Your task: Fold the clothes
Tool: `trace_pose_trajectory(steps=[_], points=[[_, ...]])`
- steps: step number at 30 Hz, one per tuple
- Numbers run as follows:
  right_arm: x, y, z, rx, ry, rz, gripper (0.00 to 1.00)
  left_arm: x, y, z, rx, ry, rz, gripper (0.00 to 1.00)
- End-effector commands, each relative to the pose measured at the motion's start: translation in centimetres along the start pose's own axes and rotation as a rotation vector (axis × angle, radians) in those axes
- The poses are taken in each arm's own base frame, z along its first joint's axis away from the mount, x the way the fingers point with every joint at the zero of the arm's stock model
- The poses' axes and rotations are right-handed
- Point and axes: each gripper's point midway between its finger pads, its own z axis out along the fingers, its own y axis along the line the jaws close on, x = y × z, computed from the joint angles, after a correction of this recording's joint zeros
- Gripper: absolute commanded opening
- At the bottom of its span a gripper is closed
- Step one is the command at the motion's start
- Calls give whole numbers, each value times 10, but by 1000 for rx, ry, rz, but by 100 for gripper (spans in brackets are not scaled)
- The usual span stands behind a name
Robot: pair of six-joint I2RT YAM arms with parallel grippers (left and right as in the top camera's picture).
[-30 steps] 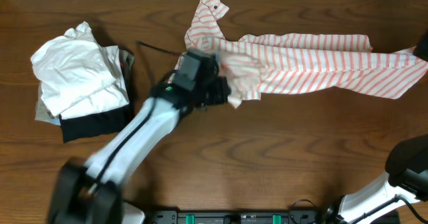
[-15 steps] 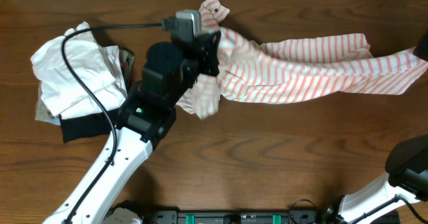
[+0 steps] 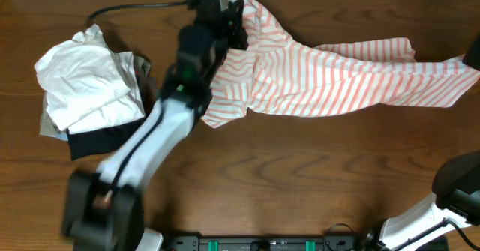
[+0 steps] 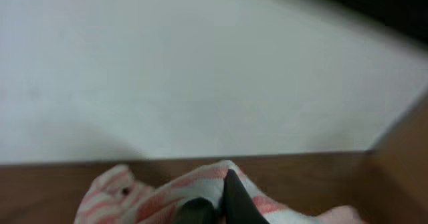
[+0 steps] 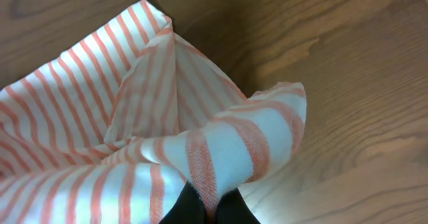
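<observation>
Left gripper (image 4: 215, 200) swung farther back than a second ago, clamped tight on soft white orange-striped shirt (image 3: 337, 75), right gripper (image 5: 208, 209) pinching shirt's opposite end, crumpled plain white garment (image 3: 82, 79) left of shirt

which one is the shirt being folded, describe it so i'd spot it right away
On the wooden table, look along the far edge, right of the stacked pile of white and black garments. The shirt is the long crumpled cloth stretched from the middle to the right edge. It alone has thin salmon-orange stripes on white; the pile's white garment is plain.
</observation>
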Motion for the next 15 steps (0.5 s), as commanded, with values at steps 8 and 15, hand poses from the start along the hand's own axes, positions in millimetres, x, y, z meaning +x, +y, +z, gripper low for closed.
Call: trace_pose_trajectory(steps=[8,15], points=[[2,-5,0,16,5,3,1,-38,1,95,258,10,-252,6],[4,-5,0,16,14,3,1,-33,17,100,185,51,-243,77]])
